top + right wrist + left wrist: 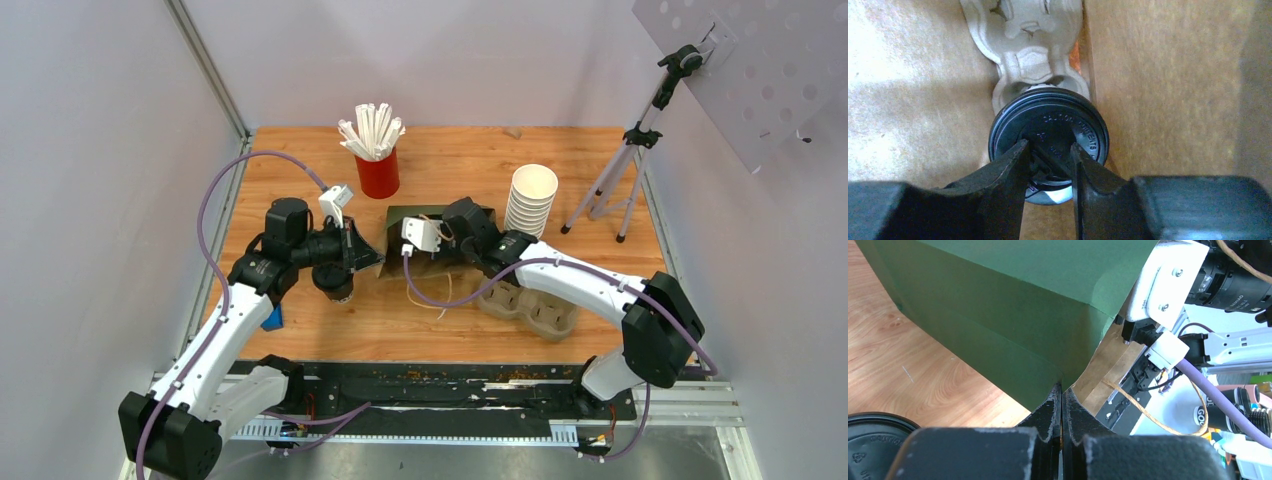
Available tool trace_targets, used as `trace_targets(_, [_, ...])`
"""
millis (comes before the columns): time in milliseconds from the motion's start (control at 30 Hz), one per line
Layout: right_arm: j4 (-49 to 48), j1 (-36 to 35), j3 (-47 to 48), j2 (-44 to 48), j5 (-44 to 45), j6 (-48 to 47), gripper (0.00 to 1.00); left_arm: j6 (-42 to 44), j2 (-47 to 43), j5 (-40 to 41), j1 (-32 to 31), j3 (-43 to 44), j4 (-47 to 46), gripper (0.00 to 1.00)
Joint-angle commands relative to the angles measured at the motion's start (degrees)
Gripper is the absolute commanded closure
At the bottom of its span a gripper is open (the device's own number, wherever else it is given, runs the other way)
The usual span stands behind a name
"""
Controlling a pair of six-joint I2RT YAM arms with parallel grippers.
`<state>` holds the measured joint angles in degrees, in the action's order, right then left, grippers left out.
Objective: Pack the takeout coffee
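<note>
A takeout coffee [1058,117], a white cup with a black sip lid, stands in a pulp carrier [1028,30] inside the green paper bag [400,222]. My right gripper [1049,147] reaches down into the bag, and its two fingers pinch the raised part of the lid near its front rim. My left gripper [1062,390] is shut on the bag's [1013,305] edge and holds its mouth open. A second black-lidded cup [335,283] stands on the table just under my left wrist; its lid [868,440] shows in the left wrist view.
A red cup of wrapped straws [377,172] stands at the back, with a stack of lidless white cups [530,200] to its right. An empty pulp carrier [530,308] lies under my right arm. A tripod [620,180] stands at the right edge.
</note>
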<state>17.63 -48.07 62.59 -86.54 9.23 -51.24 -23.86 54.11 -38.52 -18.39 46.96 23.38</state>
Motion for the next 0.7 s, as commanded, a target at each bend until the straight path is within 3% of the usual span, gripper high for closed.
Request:
trace_targets(0, [-3.18, 0.69, -1.97, 0.78, 3.05, 1.86, 0.64, 0.9, -0.77, -0.78, -0.23, -0.04, -0.57, 1.0])
trace_targets(667, [-5.56, 2.35, -2.08, -1.72, 1.27, 3.87, 0.64, 0.3, -0.33, -0.95, -0.24, -0.38, -1.4, 1.0])
